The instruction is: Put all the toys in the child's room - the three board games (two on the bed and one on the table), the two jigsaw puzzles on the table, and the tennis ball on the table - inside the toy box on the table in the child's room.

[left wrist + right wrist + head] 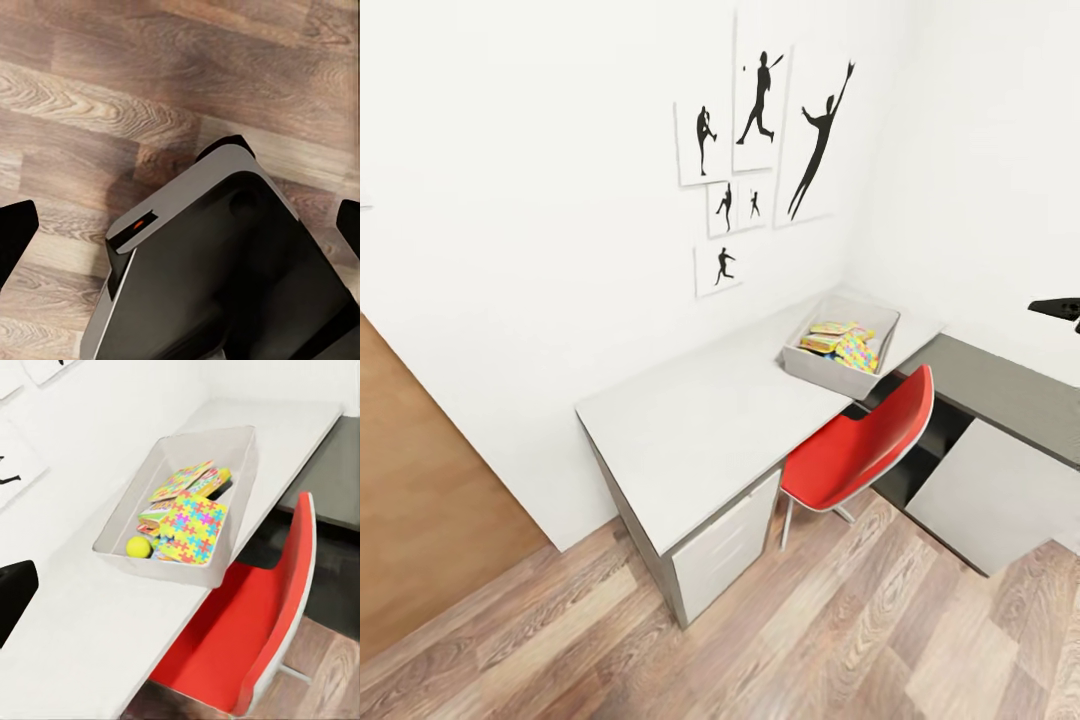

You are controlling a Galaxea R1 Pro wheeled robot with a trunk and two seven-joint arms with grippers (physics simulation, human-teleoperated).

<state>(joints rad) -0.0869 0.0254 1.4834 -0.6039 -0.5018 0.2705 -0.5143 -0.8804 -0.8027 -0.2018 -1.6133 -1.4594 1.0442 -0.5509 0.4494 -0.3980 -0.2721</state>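
White walls (540, 200) met at a corner of the child's room, over a light wood-plank floor (840, 640) with a brown panel (420, 480) at the far left. Against those walls stood the long L-shaped tabletop (700, 420), its light grey part joined to a dark grey section (1010, 395), with white drawer fronts (725, 550) under the near end and a white cabinet front (990, 500) under the dark part. A red chair (855, 450) was pushed in at the inner angle, just below the bin. Black silhouette athlete pictures (760, 150) hung in a cluster above the tabletop.

Near the corner of the light grey top sat the toy box (124, 521), a shallow light-grey open bin. Inside it lay a jigsaw puzzle (193, 527) of yellow, pink, blue and green pieces, on top and tilted slightly against what lay beneath. Printed board games (184, 480) showed past it toward the far wall of the bin. The tennis ball (138, 546) rested in the near corner, just beside the puzzle.

Over the floor, the left wrist view looked down on the robot's dark base (225, 277); the left tool (180, 232) had its two black fingertips (15, 232) spread wide at the picture's edges, nothing between them. Of the right tool one black finger (15, 592) showed, and I could not tell whether it was spread or pressed together.
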